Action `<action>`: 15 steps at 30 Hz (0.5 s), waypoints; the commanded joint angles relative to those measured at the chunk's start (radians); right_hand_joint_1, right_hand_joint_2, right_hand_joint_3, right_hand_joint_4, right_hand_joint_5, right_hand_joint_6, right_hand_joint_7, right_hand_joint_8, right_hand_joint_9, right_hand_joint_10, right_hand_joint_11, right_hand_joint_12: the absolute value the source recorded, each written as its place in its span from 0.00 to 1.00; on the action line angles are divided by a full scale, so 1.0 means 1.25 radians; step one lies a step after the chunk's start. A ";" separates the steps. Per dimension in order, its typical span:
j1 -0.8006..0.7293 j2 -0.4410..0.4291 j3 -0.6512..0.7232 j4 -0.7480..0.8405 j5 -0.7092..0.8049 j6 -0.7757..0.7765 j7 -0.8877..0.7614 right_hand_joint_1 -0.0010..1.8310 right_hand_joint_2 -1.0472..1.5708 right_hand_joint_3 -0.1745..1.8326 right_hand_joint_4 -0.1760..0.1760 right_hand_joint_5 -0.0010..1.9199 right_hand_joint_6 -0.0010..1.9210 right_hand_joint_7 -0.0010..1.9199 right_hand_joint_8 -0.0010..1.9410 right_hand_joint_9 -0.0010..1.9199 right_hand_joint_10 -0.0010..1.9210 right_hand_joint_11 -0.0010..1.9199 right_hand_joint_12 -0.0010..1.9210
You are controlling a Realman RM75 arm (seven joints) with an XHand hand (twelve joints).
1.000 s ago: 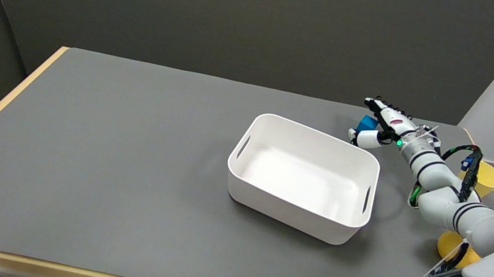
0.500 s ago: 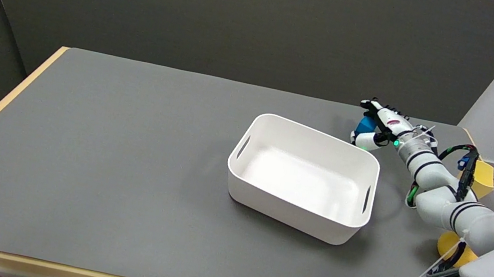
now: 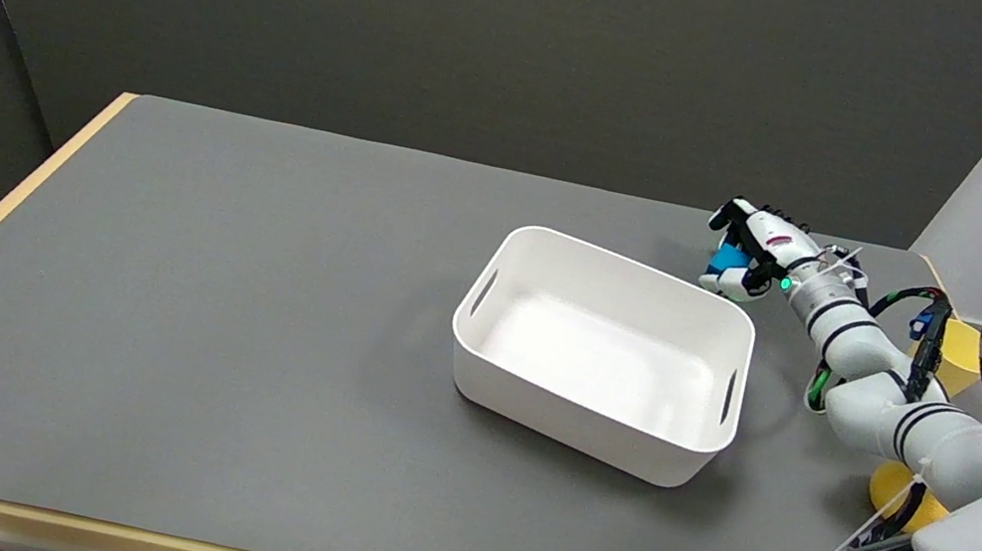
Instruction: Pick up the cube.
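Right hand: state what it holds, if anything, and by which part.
The right hand grips the blue cube, fingers over its far side and thumb against its near side, just beyond the white bin.

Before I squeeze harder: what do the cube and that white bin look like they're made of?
Blue cube, in the right hand: matte, evenly coloured, maybe foam or plastic; mostly hidden, cannot tell. White bin: likely moulded plastic, smooth satin walls, rounded corners, cut handle slots.

A grey table (image 3: 191,314) with a light wooden edge is seen from its near side; a white bin (image 3: 603,356) with slot handles is placed on it, right of the middle; a yellow object (image 3: 894,480), partly hidden by the arm, is seen near the table's right edge.
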State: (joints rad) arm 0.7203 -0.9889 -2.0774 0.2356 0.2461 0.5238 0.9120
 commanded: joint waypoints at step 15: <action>-0.175 0.079 0.230 0.331 0.007 0.196 -0.075 0.79 0.83 0.30 0.27 0.12 0.58 0.27 0.86 0.29 1.00 0.07 0.98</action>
State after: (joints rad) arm 0.6885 -0.9727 -2.0403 0.2840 0.2460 0.6166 0.8930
